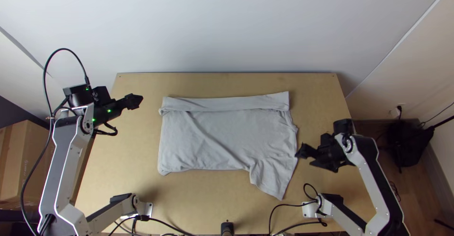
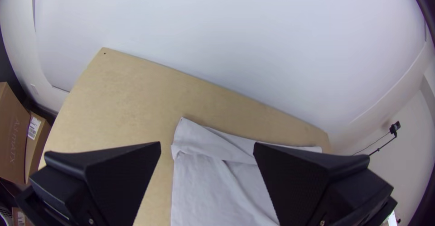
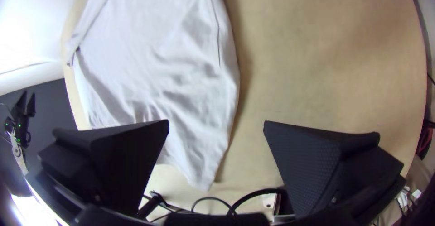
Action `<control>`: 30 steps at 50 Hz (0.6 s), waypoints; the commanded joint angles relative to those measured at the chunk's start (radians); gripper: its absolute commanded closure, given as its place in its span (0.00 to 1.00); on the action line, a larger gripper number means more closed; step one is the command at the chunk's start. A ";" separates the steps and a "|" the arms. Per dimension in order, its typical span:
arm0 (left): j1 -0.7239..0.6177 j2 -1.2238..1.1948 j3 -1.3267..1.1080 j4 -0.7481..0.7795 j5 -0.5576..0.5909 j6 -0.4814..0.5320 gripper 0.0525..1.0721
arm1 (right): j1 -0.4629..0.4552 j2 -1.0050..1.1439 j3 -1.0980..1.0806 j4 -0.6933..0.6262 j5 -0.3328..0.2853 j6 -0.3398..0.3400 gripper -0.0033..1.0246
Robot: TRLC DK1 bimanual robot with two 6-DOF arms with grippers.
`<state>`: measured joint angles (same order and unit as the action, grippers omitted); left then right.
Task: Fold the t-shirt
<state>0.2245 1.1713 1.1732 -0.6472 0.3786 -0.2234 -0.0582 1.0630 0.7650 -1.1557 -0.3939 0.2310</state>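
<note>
The t-shirt (image 1: 222, 134) lies on the desk (image 1: 123, 170), its far edge (image 1: 227, 103) folded in, so the near side (image 1: 213, 164) probably comes next (sleeve (image 1: 272, 181) too). The left hand (image 2: 207, 143) and right hand (image 3: 216, 121) are spread and empty, and must pinch it first.

A pale wall (image 1: 227, 28) rises behind the table (image 1: 120, 165).

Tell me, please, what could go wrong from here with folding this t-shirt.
The sleeve jutting toward the near edge of the table might bunch up or stay outside the next fold. The folded-over band along the far side lies unheld, so it could slip open if the t-shirt is dragged.
</note>
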 commanded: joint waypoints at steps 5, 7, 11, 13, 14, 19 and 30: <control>-0.007 -0.044 0.016 -0.039 0.011 0.009 0.04 | 0.093 0.011 -0.105 -0.041 -0.006 0.021 0.18; -0.007 -0.053 0.009 -0.042 0.011 0.009 0.04 | 0.112 0.023 -0.113 -0.044 -0.006 0.025 0.25; -0.007 -0.071 -0.001 -0.048 0.011 0.007 0.04 | 0.153 0.034 -0.125 -0.052 -0.006 0.033 0.34; -0.007 -0.079 -0.007 -0.048 0.011 0.007 0.04 | 0.176 0.046 -0.128 -0.052 -0.006 0.045 0.34; -0.007 -0.082 -0.010 -0.048 0.009 0.007 0.04 | 0.187 0.055 -0.132 -0.052 -0.006 0.051 0.34; -0.002 -0.091 -0.029 -0.048 0.009 0.009 0.04 | 0.235 0.075 -0.139 -0.058 -0.008 0.065 0.34; 0.004 -0.111 -0.056 -0.048 0.009 0.013 0.04 | 0.271 0.149 -0.158 -0.048 -0.025 0.065 0.34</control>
<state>0.2245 1.0821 1.1416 -0.6895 0.3782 -0.2234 0.2001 1.1728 0.6369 -1.1946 -0.4026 0.2802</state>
